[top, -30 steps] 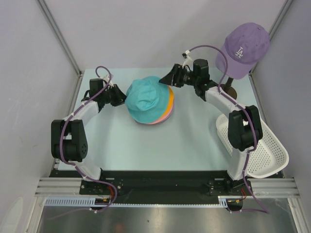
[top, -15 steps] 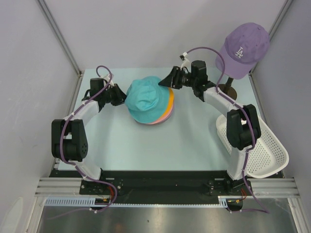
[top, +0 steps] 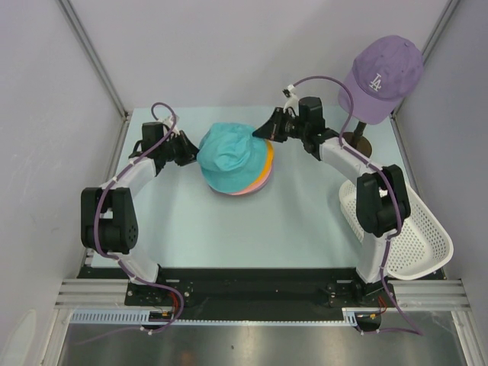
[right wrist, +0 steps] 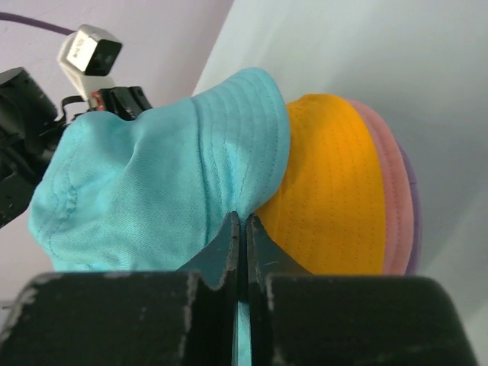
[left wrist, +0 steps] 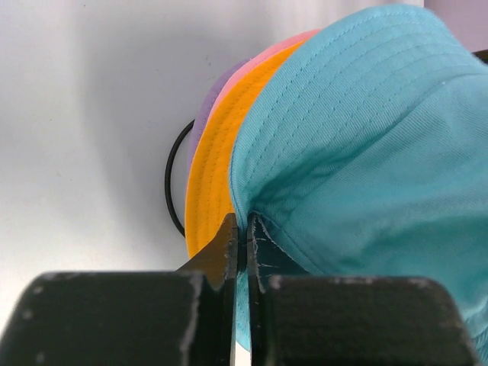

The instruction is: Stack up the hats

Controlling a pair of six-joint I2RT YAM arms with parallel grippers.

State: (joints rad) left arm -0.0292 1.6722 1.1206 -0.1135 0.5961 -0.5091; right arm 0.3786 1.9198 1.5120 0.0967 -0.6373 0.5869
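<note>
The right gripper [top: 261,132] sits slightly lower than before. It and the left gripper [top: 194,150] pinch opposite brim edges of the limp, light teal hat [top: 227,152] atop the stack [top: 266,162].

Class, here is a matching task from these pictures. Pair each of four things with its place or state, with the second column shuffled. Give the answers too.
Column one
1. teal hat
2. orange hat
3. purple baseball cap
4. white basket

Column two
A. raised on a stand at the far right
B. topmost of the stacked hats, brim pinched by the left end effector and the right end effector
C. lying at the near right
D. directly under the topmost hat

Pairs: 1-B, 2-D, 3-A, 4-C
</note>
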